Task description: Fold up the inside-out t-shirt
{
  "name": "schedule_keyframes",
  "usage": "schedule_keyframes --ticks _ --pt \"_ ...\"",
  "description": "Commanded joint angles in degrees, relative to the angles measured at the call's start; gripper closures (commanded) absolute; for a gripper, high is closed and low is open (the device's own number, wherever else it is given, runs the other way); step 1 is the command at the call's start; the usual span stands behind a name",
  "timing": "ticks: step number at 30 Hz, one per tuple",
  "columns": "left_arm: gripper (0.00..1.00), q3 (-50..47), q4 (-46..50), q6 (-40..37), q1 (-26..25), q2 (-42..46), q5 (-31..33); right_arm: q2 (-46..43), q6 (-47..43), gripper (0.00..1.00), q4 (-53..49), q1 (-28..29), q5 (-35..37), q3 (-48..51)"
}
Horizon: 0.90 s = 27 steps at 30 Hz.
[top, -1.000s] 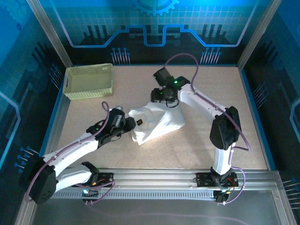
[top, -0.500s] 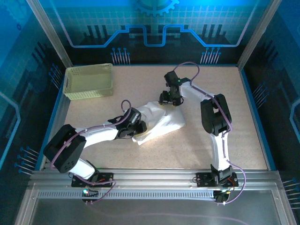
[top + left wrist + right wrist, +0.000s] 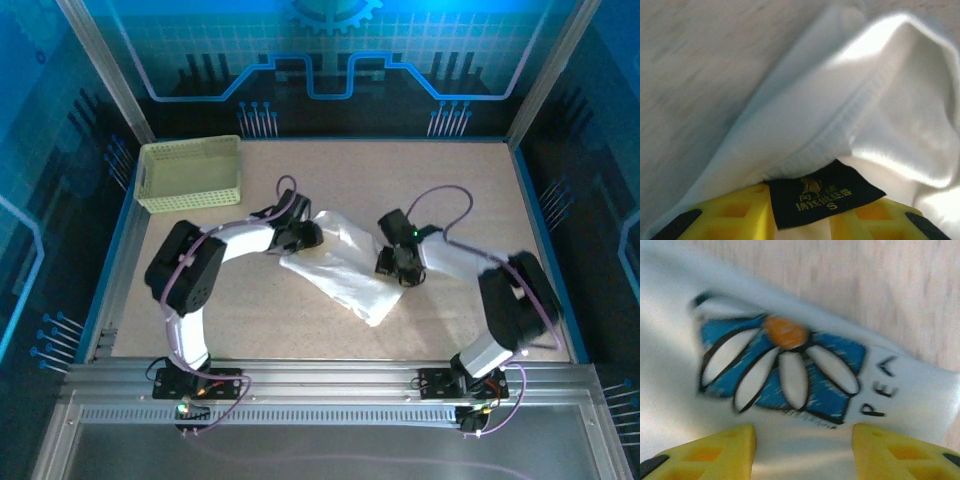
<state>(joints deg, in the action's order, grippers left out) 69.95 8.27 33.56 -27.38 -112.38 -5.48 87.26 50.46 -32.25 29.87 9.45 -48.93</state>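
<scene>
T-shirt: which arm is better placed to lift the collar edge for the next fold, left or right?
Probably left. The left gripper has the t-shirt collar seam and black label between its fingers. The right gripper sits over the daisy print, away from the collar.

You have open counter point(image 3: 470, 190) along the far edge and in the far right corner, and a bare strip along the near edge just beyond both bases. The basket point(image 3: 190, 172) blocks the far left corner. The t-shirt point(image 3: 345, 275) lies across the middle. The left arm point(image 3: 235, 240) arches in from its left and the right arm point(image 3: 455, 262) from its right, so any pass through the centre meets them.
</scene>
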Motion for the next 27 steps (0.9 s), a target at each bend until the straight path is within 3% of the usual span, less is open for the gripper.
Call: schedule_keyframes --ticks 1,3,6,9,11,15,18,24,27 --pt "0.67 11.4 10.0 -7.6 -0.1 -4.8 -6.3 -5.8 6.0 0.45 -2.0 5.8 1.8 2.8" --pt "0.61 15.1 13.0 -9.6 -0.8 -3.3 -6.1 -8.6 3.5 0.44 -4.9 6.9 2.4 0.9" --pt "0.49 12.9 15.5 -10.4 -1.3 4.4 -1.7 -13.7 -4.8 0.39 -6.6 5.4 7.1 -4.0" --pt "0.38 4.5 16.4 -6.2 -1.1 14.2 6.3 -12.2 -14.4 0.38 -2.7 -0.9 2.1 -8.7" --pt "0.36 -1.7 16.7 -2.0 -0.8 19.0 9.2 -6.2 -19.9 0.37 -1.6 -4.5 -2.8 -14.3" --pt "0.35 -11.2 11.8 4.7 0.2 22.0 7.2 8.0 -27.8 0.36 -2.1 -6.4 -6.5 -26.2" --pt "0.36 -13.9 5.9 7.3 1.7 19.2 3.5 18.2 -30.3 0.36 -3.0 -7.2 -8.8 -34.8" --pt "0.45 -9.3 -2.1 7.1 3.6 8.1 -2.0 33.0 -31.8 0.38 -5.3 -7.5 -8.1 -47.1" --pt "0.57 -5.5 -4.0 5.1 3.6 4.8 -3.9 35.4 -30.2 0.42 -6.2 -7.6 -5.6 -48.6"
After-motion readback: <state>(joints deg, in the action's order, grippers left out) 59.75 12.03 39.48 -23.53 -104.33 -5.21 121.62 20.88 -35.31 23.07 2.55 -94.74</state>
